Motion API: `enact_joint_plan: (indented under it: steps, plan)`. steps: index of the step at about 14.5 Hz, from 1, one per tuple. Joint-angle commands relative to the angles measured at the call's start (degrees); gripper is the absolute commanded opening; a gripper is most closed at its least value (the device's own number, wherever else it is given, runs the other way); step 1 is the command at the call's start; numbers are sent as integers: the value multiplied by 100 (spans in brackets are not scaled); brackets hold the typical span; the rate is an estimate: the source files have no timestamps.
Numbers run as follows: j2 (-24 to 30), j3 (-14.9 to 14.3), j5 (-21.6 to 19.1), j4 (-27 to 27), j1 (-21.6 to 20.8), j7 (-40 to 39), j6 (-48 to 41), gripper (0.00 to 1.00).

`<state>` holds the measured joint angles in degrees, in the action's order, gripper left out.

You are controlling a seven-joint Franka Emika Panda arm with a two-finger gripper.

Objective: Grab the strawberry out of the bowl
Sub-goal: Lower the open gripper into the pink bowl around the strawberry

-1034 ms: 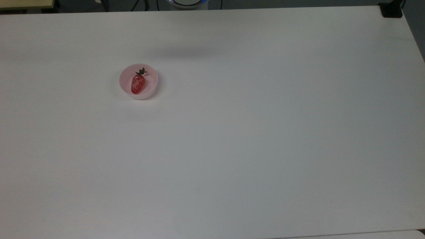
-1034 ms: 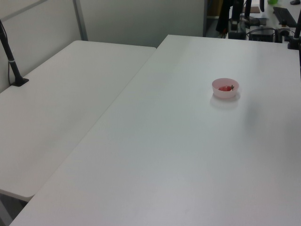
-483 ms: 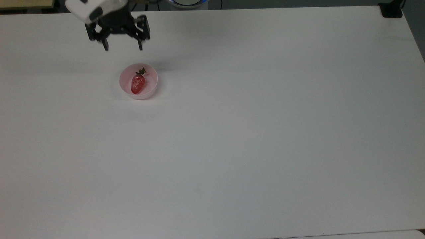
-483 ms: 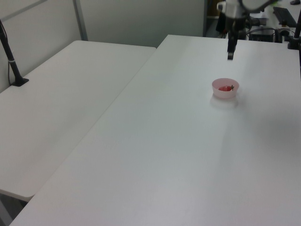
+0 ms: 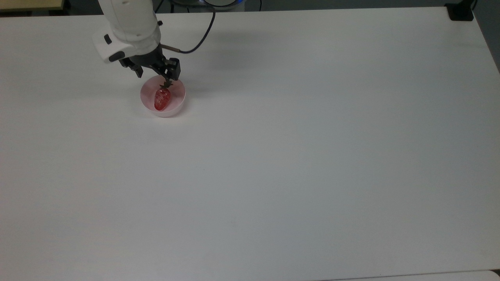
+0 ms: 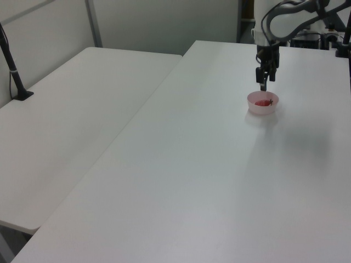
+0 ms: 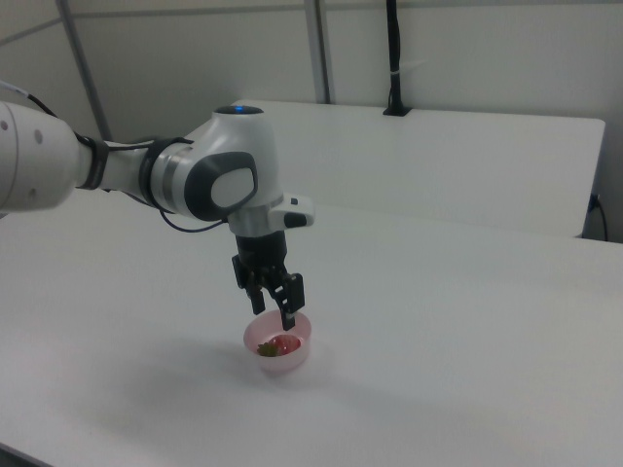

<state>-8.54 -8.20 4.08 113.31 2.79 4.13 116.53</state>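
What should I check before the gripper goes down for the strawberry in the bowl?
1. Strawberry lies inside the bowl: ok, on its side, leafy end toward the top view's top.
2. Bowl sits upright on the table: ok.
3. Gripper is above the bowl: ok; in the right view it hangs just over the rim.
4. Gripper is centred over the strawberry: not ok; in the top view it sits over the bowl's upper edge, near the leafy end.
5. Gripper is open wide enough for the strawberry: ok.
6. Nothing else near the bowl to bump: ok.
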Motion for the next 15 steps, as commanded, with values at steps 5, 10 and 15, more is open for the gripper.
enact_joint_plan:
  steps: [5,10,15]
  plan:
    - [-578,12,66,-19,-24,536,458,73]
    - [-719,20,66,-10,-24,536,625,72]
    - [-763,38,58,-28,-24,484,634,40]
